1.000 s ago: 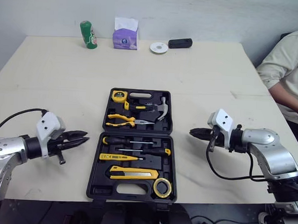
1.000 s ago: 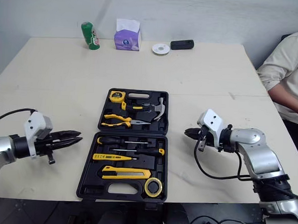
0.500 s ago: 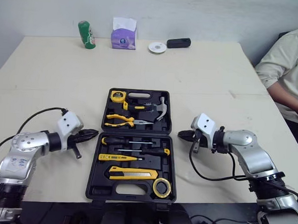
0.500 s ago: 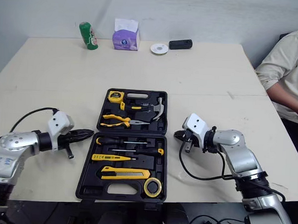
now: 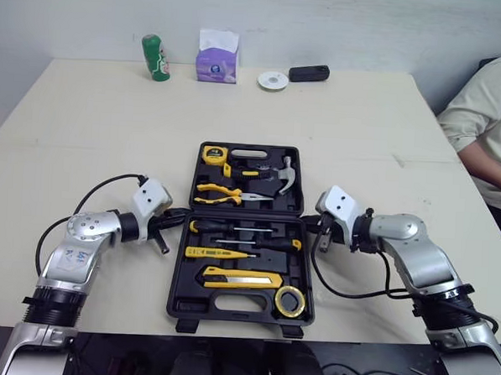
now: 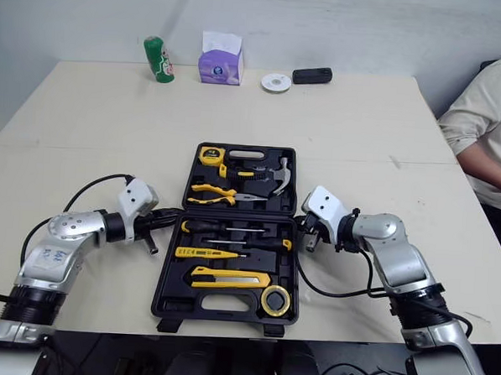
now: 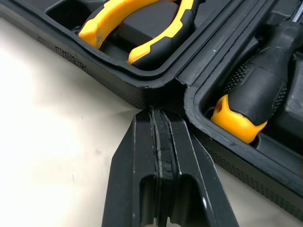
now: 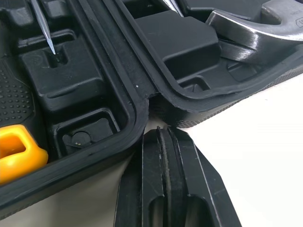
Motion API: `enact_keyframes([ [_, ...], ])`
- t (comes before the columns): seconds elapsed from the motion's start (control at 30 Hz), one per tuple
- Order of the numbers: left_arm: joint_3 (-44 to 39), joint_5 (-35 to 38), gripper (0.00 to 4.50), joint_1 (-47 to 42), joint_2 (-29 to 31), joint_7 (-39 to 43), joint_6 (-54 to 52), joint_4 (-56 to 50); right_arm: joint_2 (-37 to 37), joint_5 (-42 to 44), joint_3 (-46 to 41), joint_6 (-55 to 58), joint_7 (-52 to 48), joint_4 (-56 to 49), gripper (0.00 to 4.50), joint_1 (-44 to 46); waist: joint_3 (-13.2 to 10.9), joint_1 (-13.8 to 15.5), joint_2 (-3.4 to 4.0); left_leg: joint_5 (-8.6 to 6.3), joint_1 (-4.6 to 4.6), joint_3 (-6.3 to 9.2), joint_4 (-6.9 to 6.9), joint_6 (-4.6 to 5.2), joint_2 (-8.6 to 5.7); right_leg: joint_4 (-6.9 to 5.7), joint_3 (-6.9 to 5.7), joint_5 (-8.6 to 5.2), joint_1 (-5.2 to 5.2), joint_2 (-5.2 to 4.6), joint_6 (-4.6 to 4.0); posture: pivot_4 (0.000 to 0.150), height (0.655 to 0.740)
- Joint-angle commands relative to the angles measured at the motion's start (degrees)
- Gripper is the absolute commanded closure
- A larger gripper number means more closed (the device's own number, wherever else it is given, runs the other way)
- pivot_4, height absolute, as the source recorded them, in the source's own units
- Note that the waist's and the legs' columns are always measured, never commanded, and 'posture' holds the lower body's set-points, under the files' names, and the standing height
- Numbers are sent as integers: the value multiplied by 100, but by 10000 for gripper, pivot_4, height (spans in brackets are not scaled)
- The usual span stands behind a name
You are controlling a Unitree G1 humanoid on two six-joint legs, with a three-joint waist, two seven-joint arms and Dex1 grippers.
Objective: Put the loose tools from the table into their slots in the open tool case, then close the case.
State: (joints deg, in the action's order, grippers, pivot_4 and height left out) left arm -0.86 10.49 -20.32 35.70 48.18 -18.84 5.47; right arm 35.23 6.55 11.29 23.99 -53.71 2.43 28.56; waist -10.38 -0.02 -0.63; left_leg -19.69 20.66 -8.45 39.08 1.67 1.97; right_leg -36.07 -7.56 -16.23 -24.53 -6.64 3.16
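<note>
The left gripper (image 7: 158,116), black fingers pressed together, touches the left hinge notch of the open black moulded-plastic tool case (image 5: 228,302); the right gripper (image 8: 158,135), likewise closed, meets the right notch. A second ago both hung well out from the case, which lies mid-table, a green can (image 5: 156,57) far behind it.

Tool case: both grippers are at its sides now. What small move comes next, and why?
Probably work both tips under the far half and start lifting it. The left gripper and right gripper are shut, tips at the hinge notches on either side of the tool case, and the tools in view lie inside it.
</note>
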Motion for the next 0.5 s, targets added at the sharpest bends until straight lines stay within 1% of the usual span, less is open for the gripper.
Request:
enact_keyframes([
  [0.03,242,-40,44731,-77,-146,46,46,-14,-9,13,-79,-114,-1,-106,45000,149,0,1,0,0,1,0,0,0,0,0,-1,0,0,0,0,1500,7316],
  [0.2,198,-113,44731,-8,-145,-11,-65,-22,41,-203,-73,-179,128,8,45000,151,0,-4,0,2,1,0,0,3,-3,2,0,1,1,-1,3,1500,7316],
  [0.27,85,-83,44731,50,-80,-57,-212,-65,82,-192,-158,59,210,-41,45000,122,0,-5,0,2,1,0,0,3,-2,2,0,1,1,-1,3,1500,7316],
  [0.37,-149,115,44731,182,39,26,-362,-195,95,-33,-365,438,298,-131,45000,120,0,-22,0,2,1,0,0,3,-2,2,1,1,1,-1,3,1500,7316],
  [0.5,-765,456,44731,419,319,-75,-784,-182,289,81,-718,680,423,-185,45000,-50,0,-64,0,2,1,-1,-1,3,3,4,2,1,-1,1,2,1500,7316],
])
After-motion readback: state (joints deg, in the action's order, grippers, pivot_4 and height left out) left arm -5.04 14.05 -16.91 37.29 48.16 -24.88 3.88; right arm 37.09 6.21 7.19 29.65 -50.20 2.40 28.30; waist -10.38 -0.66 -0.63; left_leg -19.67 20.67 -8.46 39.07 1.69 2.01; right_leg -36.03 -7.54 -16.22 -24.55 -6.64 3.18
